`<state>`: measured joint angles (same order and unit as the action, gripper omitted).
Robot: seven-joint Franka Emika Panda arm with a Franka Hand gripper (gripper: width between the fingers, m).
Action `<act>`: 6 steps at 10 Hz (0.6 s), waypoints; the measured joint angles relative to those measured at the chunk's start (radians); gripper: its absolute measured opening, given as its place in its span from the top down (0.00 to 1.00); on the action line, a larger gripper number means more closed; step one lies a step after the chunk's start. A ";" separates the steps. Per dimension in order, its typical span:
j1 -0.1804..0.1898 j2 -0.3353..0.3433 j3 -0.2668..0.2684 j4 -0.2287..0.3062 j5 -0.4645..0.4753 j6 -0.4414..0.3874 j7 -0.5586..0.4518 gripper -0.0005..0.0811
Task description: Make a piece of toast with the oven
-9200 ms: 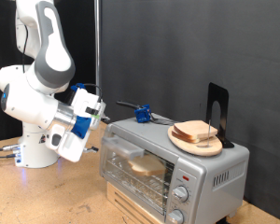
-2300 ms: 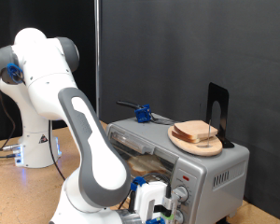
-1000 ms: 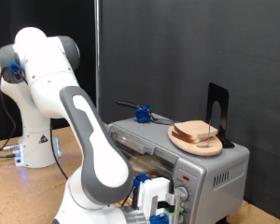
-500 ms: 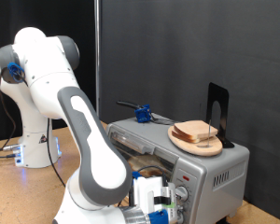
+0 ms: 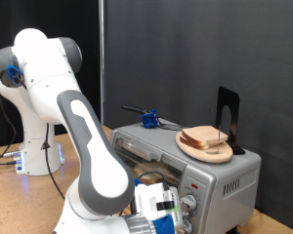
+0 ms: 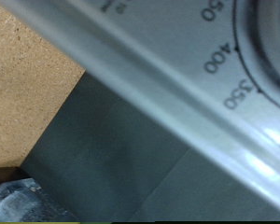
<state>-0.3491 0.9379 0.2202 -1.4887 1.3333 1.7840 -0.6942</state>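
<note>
The silver oven [image 5: 223, 172] stands at the exterior view's right with its glass door shut. My gripper [image 5: 172, 208] is low in front of it, right at the two round knobs [image 5: 190, 203]. My arm hides most of the door, so only part of the piece of toast shows. The wrist view is pressed close to the oven's front panel [image 6: 159, 84]: dial numbers 350 and 400 and the edge of a knob [image 6: 271, 28] show. One of my fingertips shows at the wrist view's bottom left corner.
A plate of stacked bread slices [image 5: 205, 139] sits on top of the oven, with a black stand [image 5: 226, 111] behind it and a small blue object [image 5: 148, 120] at the back. The robot base [image 5: 34, 156] stands on the wooden table [image 5: 15, 200].
Since 9 seconds ago the arm has swung from the oven door's side down to the front by the knobs. Over the last second the hand has only shifted slightly there.
</note>
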 joint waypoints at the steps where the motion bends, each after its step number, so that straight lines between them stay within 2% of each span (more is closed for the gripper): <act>1: -0.001 0.001 0.000 0.003 0.000 -0.008 -0.018 0.61; 6: -0.001 0.008 -0.006 0.019 -0.019 -0.037 -0.076 0.61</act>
<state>-0.3502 0.9463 0.2141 -1.4699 1.3142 1.7474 -0.7703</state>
